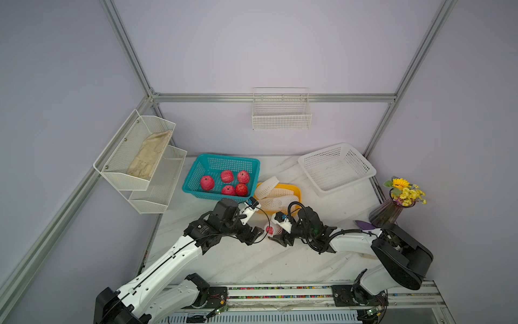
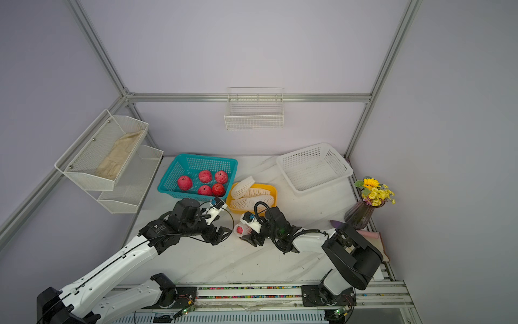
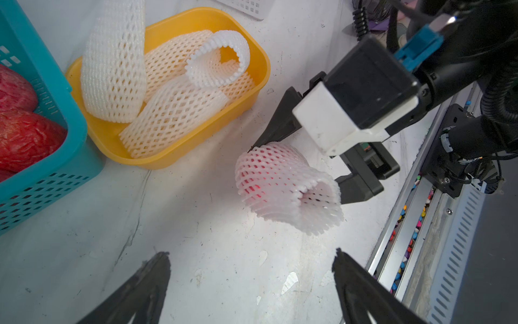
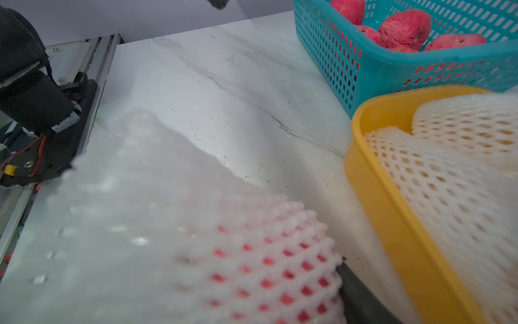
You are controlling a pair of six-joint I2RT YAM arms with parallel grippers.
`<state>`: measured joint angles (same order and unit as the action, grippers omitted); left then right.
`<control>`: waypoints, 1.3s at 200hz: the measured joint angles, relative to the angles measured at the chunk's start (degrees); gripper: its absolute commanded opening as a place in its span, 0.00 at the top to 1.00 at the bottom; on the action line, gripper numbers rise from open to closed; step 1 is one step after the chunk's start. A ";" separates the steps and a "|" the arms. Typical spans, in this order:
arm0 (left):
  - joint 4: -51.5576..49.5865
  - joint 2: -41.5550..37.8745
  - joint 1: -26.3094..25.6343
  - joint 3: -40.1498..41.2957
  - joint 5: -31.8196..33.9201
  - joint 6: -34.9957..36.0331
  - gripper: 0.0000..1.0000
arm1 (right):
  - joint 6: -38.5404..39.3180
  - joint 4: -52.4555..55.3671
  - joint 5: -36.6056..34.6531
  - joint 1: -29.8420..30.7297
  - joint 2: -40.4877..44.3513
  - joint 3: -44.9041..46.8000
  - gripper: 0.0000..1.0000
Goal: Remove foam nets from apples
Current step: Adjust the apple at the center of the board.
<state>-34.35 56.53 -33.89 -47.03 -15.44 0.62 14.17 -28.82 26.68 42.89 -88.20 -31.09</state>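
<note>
Marble table below, the right claw squeezes the last apple, wrapped in its foam net. The left claw hangs nearby, wide and empty. A hard tug could pop the apple out, and it might roll off.

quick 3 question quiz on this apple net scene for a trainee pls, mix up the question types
1. True or false: the left gripper is open and holds nothing.
2. How many bare apples lie in the teal basket?
3. What does the right gripper hold? A: a bare apple. B: a netted apple. C: an empty foam net.

Key: 1 true; 2 five; 3 B.
</note>
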 measured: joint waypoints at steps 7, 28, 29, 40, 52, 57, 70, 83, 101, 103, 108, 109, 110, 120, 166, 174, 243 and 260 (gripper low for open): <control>0.09 0.17 0.11 0.00 -0.35 -0.09 0.10 | -0.39 -1.27 0.33 0.00 -0.42 0.57 0.27; 0.04 1.36 0.13 0.00 -1.20 -0.61 0.10 | -2.08 -5.33 1.51 0.02 -2.16 2.51 0.27; 0.04 1.40 0.13 0.00 -1.25 -0.63 0.10 | -2.16 -5.49 1.55 0.02 -2.23 2.56 0.27; -0.02 1.99 0.13 0.00 -1.95 -0.94 0.10 | -3.02 -7.80 1.95 0.02 -3.15 3.65 0.26; -0.09 2.40 0.13 0.00 -2.84 -1.07 0.10 | -3.98 -10.05 2.38 0.02 -4.04 4.87 0.25; -0.07 2.56 0.13 0.00 -3.23 -1.07 0.10 | -4.28 -10.75 2.54 0.02 -4.35 5.29 0.25; -0.09 2.86 0.13 0.00 -4.24 -1.07 0.10 | -5.05 -12.15 2.69 0.02 -4.85 5.90 0.23; -0.07 3.21 0.13 0.00 -5.25 -1.07 0.11 | -5.68 -13.68 2.73 0.00 -5.11 6.32 0.21; -0.09 3.87 0.13 0.00 -6.21 -1.09 0.11 | -6.34 -15.19 2.84 -0.48 -5.11 6.86 0.16; -0.09 3.96 0.13 0.00 -6.29 -1.09 0.11 | -6.47 -15.28 2.84 -0.55 -5.14 6.91 0.16; -0.09 4.13 0.13 0.00 -6.47 -1.11 0.11 | -6.45 -15.50 2.91 -0.74 -5.16 6.95 0.15; -0.09 4.17 0.13 0.00 -6.49 -1.11 0.11 | -6.58 -15.56 2.91 -0.81 -5.22 6.95 0.15; -0.09 4.22 0.13 0.00 -6.51 -1.11 0.11 | -6.60 -15.58 2.93 -0.85 -5.22 6.95 0.15; -0.11 4.55 0.13 0.00 -6.78 -1.22 0.11 | -6.69 -16.22 3.06 -1.55 -5.68 6.93 0.13; -0.11 4.76 0.13 0.00 -6.88 -1.44 0.11 | -7.58 -16.83 3.52 -3.43 -7.80 6.91 0.10; -0.11 4.81 0.13 0.00 -6.86 -1.36 0.11 | -7.58 -16.92 3.54 -3.67 -7.80 6.91 0.10; -0.09 9.99 0.13 -0.02 -6.69 1.79 0.07 | -8.00 -16.57 2.82 -4.26 -6.16 6.88 0.03; 0.02 10.67 0.13 -0.02 -6.80 2.69 0.07 | -7.89 -15.89 2.86 -4.28 -5.38 6.78 0.03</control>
<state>-34.33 67.20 -33.76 -47.05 -22.24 3.31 6.28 -44.71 29.54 38.61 -93.58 -24.32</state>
